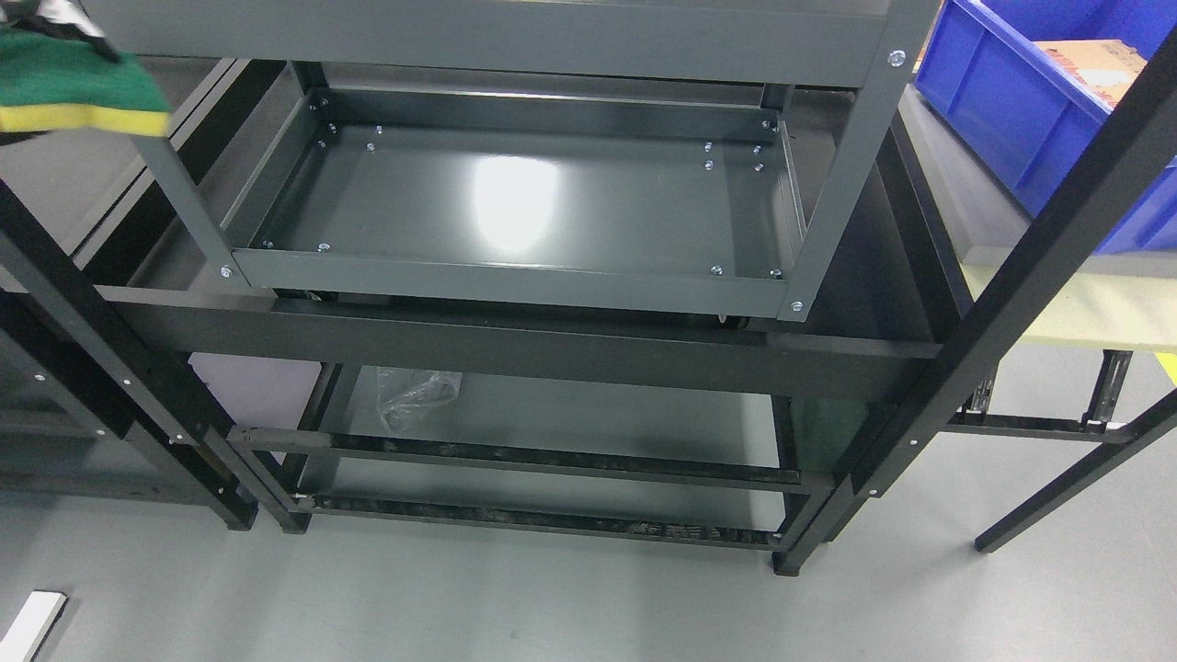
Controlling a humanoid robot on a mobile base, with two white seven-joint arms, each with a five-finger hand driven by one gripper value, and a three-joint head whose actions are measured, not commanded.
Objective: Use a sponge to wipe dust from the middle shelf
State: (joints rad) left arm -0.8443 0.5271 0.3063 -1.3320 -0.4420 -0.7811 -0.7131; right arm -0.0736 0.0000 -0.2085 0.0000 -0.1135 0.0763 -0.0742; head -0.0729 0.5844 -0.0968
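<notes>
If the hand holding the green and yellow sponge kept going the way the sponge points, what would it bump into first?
Likely the grey rack's front corner post, just right of the sponge in the hand, where it joins the upper shelf. Depth is unclear; it might pass in front.

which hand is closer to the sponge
Cannot tell left from right: one hand shows, touching the sponge from above at the top left; the other is out of view.

One sponge [78, 87], one blue bin [1011, 110], one plastic bag [418, 393], perhaps two shelving racks [515, 354]
</notes>
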